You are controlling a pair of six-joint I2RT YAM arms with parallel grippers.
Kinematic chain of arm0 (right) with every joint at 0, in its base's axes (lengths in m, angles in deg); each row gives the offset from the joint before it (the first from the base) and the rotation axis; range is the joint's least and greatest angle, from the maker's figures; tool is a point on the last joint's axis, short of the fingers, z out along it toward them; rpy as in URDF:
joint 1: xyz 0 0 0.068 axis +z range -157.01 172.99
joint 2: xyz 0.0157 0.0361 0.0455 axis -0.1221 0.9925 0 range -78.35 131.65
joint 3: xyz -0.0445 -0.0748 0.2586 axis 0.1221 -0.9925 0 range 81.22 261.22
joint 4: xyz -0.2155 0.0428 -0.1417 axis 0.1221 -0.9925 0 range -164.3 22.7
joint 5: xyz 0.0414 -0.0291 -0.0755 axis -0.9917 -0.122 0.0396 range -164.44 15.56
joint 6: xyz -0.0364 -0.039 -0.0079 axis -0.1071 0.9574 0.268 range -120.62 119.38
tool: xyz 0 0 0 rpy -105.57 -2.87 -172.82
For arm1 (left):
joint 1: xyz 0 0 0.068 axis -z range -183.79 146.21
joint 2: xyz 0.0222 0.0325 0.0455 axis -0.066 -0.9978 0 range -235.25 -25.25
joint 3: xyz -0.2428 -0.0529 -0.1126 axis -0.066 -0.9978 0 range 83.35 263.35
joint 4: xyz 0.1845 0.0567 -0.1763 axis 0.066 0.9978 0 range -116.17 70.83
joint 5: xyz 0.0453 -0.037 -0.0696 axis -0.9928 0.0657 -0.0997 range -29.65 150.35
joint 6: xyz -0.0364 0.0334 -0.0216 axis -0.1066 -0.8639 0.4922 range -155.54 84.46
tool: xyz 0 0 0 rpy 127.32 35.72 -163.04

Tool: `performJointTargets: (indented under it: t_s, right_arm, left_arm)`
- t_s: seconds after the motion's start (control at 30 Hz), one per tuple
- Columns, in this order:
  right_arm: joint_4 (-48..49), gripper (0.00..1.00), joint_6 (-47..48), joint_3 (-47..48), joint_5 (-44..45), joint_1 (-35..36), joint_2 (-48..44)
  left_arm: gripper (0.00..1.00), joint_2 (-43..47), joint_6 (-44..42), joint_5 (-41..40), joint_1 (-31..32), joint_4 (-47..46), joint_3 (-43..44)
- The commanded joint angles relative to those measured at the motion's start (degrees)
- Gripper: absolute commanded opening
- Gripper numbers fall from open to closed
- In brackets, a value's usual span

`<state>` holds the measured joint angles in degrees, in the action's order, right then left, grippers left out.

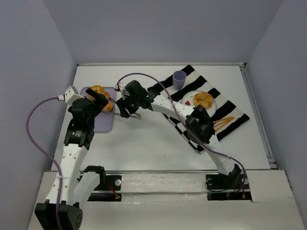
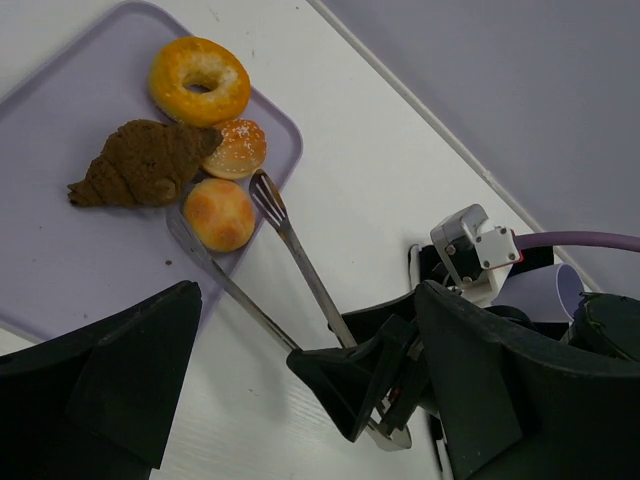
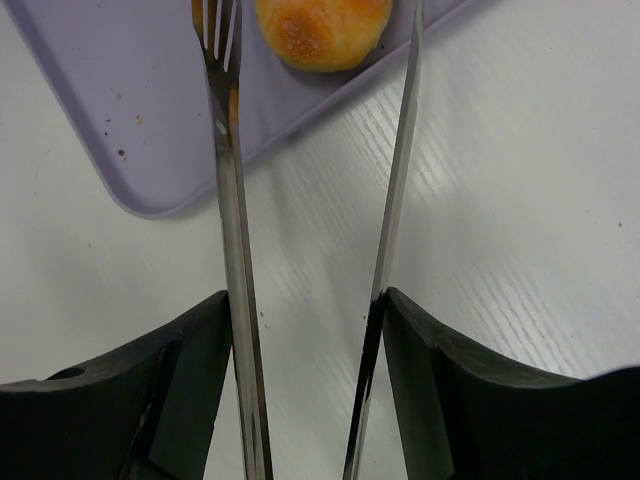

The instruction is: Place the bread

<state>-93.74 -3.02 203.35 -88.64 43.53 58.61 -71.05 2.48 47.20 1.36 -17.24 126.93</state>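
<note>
The right gripper [image 3: 307, 295] clamps shiny steel tongs [image 3: 232, 250] flanking glossy round bread [image 3: 322, 30] on a lavender tray [image 3: 120, 100]. A rough brown croissant [image 2: 145, 165] sits beside it. The left gripper [image 2: 310, 290] gapes empty.

Golden ring [image 2: 200, 80], seeded bun [image 2: 240, 148], round roll [image 2: 219, 213] clustered on lavender tray [image 2: 60, 260], another piece [image 1: 204, 99] on plate [image 1: 193, 96]

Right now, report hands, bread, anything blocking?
Right hand gripping metal tongs, tips straddling round golden bun on lilac plastic tray. Left hand open, empty, by tray. Dark brown croissant next to bun, not between.
</note>
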Motion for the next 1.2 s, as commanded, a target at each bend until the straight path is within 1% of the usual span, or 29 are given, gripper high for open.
performJointTargets:
  t_s: [0.0, 0.13, 0.2, 0.23, 0.27, 0.37, 0.47, 0.5, 0.6, 0.63, 0.7, 0.73, 0.77, 0.8, 0.9, 0.93, 0.97, 1.0, 1.03, 1.07, 1.1, 1.13, 1.17]
  right_arm:
    - [0.33, 0.65, -0.68, 0.66, -2.42, 0.34, -1.35]
    - [-0.37, 0.65, -1.39, 0.57, -0.57, 0.87, -1.09]
    - [-0.37, 0.59, -1.82, 0.66, -0.66, 0.87, -1.18]
    - [-0.37, 0.54, -2.09, 0.92, -0.57, 0.87, -1.18]
    - [-0.28, 0.42, -2.35, 1.10, -0.05, 0.87, -1.18]
    - [-0.37, 0.30, -3.41, 1.63, 0.66, 0.87, -2.31]
    - [0.50, 0.28, -3.58, 0.14, -0.21, 1.40, -4.68]
    - [1.47, 0.26, -3.67, -0.74, -0.65, 1.40, -7.21]
    - [4.45, 0.25, -4.11, -7.06, -2.94, 1.40, -12.41]
    - [6.81, 0.26, -4.63, -11.34, -2.86, 1.40, -16.34]
    - [10.59, 0.26, -5.60, -16.10, -1.63, 1.40, -20.49]
    - [11.49, 0.26, -6.04, -18.57, -0.41, 1.40, -24.77]
    - [12.36, 0.26, -6.65, -21.03, 3.26, 1.40, -26.91]
    - [13.16, 0.26, -7.18, -26.01, 5.30, 1.40, -29.02]
    - [14.92, 0.26, -11.91, -34.03, 11.90, -0.62, -37.98]
    - [15.88, 0.25, -12.89, -40.06, 12.78, -2.54, -40.44]
    - [16.06, 0.25, -14.20, -43.17, 15.75, -3.60, -42.99]
    - [16.15, 0.26, -16.48, -46.16, 17.17, -4.83, -48.14]
    - [16.07, 0.26, -17.55, -52.28, 19.36, -7.80, -50.72]
    - [16.06, 0.26, -18.95, -55.39, 20.34, -9.48, -53.44]
    - [15.98, 0.26, -21.23, -58.46, 20.78, -13.68, -58.95]
    - [15.80, 0.26, -22.03, -61.36, 20.87, -13.72, -61.70]
    - [15.54, 0.27, -23.43, -66.44, 21.92, -17.37, -64.17]
  left_arm:
    - [0.99, 0.80, 0.30, -1.35, 0.13, -1.11, 1.43]
    - [0.99, 0.80, 0.21, -1.44, 0.13, -1.11, 1.43]
    - [0.99, 0.80, 0.30, -1.53, 0.13, -1.19, 1.43]
    - [0.99, 0.80, 0.30, -1.53, 0.13, -1.19, 1.34]
    - [0.99, 0.80, 0.30, -1.53, 0.13, -1.19, 1.34]
    - [0.99, 0.98, 0.21, -1.62, 0.13, -1.02, 1.25]
    - [0.99, 1.24, 0.21, -1.79, 0.13, -1.02, 1.25]
    - [0.99, 1.41, 0.21, -1.79, 0.13, -1.02, 1.17]
    - [0.99, 1.59, 0.21, -1.62, 0.13, -0.93, 1.16]
    - [0.99, 1.77, 0.30, -1.62, 0.13, -1.02, 1.16]
    - [0.99, 1.86, 0.30, -1.44, 0.13, -1.02, 0.99]
    - [0.99, 1.94, 0.30, -1.44, 0.13, -0.93, 0.99]
    - [0.99, 2.03, 0.30, -1.36, 0.13, -1.02, 0.99]
    - [0.99, 2.03, 0.30, -1.27, 0.13, -1.02, 0.99]
    - [0.99, 2.03, 0.30, -1.09, 0.13, -1.11, 0.99]
    - [0.99, 1.94, 0.30, -1.09, 0.13, -1.19, 1.08]
    - [0.99, 2.03, 0.30, -1.00, 0.13, -1.19, 0.99]
    - [0.99, 2.03, 0.30, -0.92, 0.13, -1.19, 0.99]
    - [0.99, 2.21, 0.30, -0.74, 0.13, -1.19, 0.90]
    - [0.99, 2.21, 0.30, -0.65, 0.13, -1.28, 0.90]
    - [0.99, 2.29, 0.30, -0.65, 0.13, -1.28, 0.99]
    - [0.99, 2.30, 0.30, -0.65, 0.13, -1.37, 1.08]
    - [0.99, 2.30, 0.30, -0.48, 0.13, -1.37, 0.99]
